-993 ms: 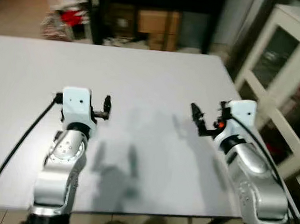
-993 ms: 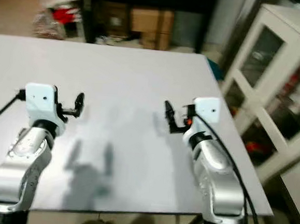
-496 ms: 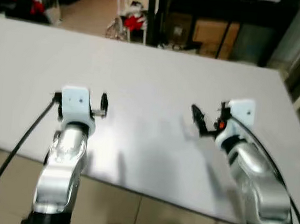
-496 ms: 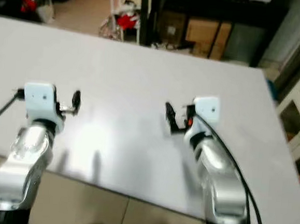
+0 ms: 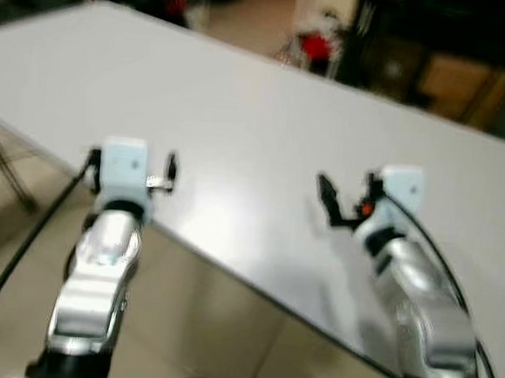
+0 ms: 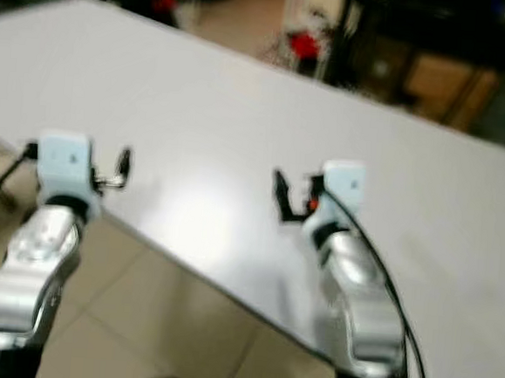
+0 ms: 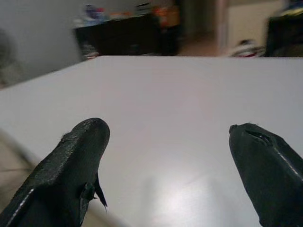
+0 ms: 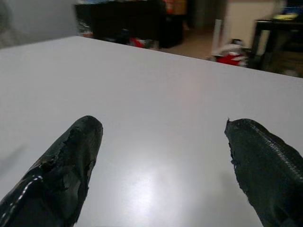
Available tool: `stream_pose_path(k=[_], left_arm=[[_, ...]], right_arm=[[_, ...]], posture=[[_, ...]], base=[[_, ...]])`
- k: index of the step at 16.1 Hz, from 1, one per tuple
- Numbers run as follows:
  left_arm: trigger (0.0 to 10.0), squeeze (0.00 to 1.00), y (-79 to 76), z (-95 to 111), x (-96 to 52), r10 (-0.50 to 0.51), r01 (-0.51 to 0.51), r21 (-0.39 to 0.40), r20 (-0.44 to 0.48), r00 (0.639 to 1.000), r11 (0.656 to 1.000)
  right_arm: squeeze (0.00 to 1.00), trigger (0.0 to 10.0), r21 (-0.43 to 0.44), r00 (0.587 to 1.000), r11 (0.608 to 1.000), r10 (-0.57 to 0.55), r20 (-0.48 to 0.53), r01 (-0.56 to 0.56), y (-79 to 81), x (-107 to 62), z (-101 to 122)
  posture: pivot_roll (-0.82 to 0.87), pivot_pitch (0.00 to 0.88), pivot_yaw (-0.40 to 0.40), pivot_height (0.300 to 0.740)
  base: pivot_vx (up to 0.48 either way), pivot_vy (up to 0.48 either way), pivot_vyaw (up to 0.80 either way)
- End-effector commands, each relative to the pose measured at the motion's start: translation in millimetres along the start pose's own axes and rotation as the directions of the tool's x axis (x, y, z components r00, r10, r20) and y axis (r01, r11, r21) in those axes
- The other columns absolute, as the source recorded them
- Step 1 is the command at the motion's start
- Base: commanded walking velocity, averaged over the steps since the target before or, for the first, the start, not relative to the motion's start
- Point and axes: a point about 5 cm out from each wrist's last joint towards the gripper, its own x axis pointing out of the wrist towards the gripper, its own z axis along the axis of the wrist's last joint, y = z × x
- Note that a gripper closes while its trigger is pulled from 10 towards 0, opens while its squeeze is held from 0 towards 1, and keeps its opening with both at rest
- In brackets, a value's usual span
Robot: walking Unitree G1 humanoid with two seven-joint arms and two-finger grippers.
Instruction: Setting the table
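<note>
A dark shelf unit [image 5: 439, 46] stands well beyond the far edge of the table, ahead of the right gripper [image 5: 325, 195], with a brown cardboard box [image 5: 458, 83] on its lower level. A blurred red bundle [image 5: 316, 47] lies on the floor beside it. Beige floor tiles [image 5: 189, 324] spread below the left gripper [image 5: 171, 167], and a thin black leg [image 5: 1, 165] crosses them further left.
</note>
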Motion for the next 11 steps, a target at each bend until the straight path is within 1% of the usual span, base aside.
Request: stream_pose_path(k=[1, 3, 4, 5, 6, 8, 9, 10, 11], left_arm=[[10.0, 0.0, -3.9, 1.0, 0.2, -0.018, 0.018, 0.009, -0.002, 1.0, 1.0], [10.0, 0.0, -4.6, 1.3, 1.1, -0.023, 0.023, 0.01, -0.004, 1.0, 1.0], [10.0, 0.0, -6.8, 1.6, 2.3, -0.035, 0.035, 0.008, -0.005, 0.999, 0.999], [10.0, 0.0, -7.8, 1.7, 2.9, -0.041, 0.041, 0.007, -0.005, 0.999, 0.999], [10.0, 0.0, -8.9, 1.4, 3.4, -0.047, 0.047, 0.006, -0.008, 0.999, 0.999], [10.0, 0.0, -9.2, 1.1, 3.2, -0.046, 0.046, 0.002, -0.011, 0.999, 0.999], [10.0, 0.0, -9.4, 1.5, 3.2, -0.046, 0.046, 0.002, -0.009, 0.999, 0.999], [10.0, 0.0, -9.5, 1.7, 3.2, -0.046, 0.046, 0.006, -0.009, 0.999, 0.999], [10.0, 0.0, -8.9, 1.9, 3.4, -0.046, 0.046, 0.006, -0.008, 0.999, 0.999]], right_arm=[[1.0, 10.0, 0.012, 0.999, 0.999, -0.053, 0.011, 0.053, -8.1, 1.6, 0.9], [1.0, 10.0, 0.021, 0.995, 0.995, -0.103, 0.007, 0.103, -12.2, 3.3, 1.4], [0.73, 10.0, -0.051, 0.988, 0.986, -0.156, 0.008, 0.156, -17.5, 5.3, 1.1], [0.67, 10.0, -0.063, 0.985, 0.983, -0.17, 0.009, 0.17, -19.5, 5.9, 0.8], [0.67, 10.0, -0.065, 0.983, 0.981, -0.184, 0.002, 0.184, -22.6, 6.8, -0.7], [0.67, 10.0, -0.065, 0.984, 0.982, -0.178, -0.019, 0.177, -24.1, 7.9, -2.4], [0.24, 10.0, -0.072, 0.99, 0.988, -0.141, -0.026, 0.138, -19.9, 8.7, -2.8], [0.0, 10.0, -0.069, 0.994, 0.992, -0.107, -0.023, 0.105, -15.6, 9.3, -2.4], [0.0, 10.0, -0.071, 0.995, 0.993, -0.097, -0.02, 0.095, -12.7, 10.4, -1.6]], posture=[[0.08, 0.0, 0.014, 0.74], [0.08, 0.0, 0.018, 0.74], [0.08, 0.0, 0.022, 0.74], [0.08, 0.0, 0.019, 0.74], [0.08, 0.0, 0.02, 0.74], [0.08, 0.0, 0.015, 0.74], [0.08, 0.0, 0.013, 0.74], [0.08, 0.0, 0.011, 0.74], [0.09, 0.0, 0.01, 0.74]], base=[[0.0, 0.334, 0.0], [0.0, 0.337, 0.0], [0.0, 0.337, 0.0], [0.0, 0.337, 0.0], [0.0, 0.337, 0.0], [0.0, 0.337, 0.0], [0.0, 0.345, 0.0], [0.0, 0.349, 0.0], [0.0, 0.345, 0.0]])
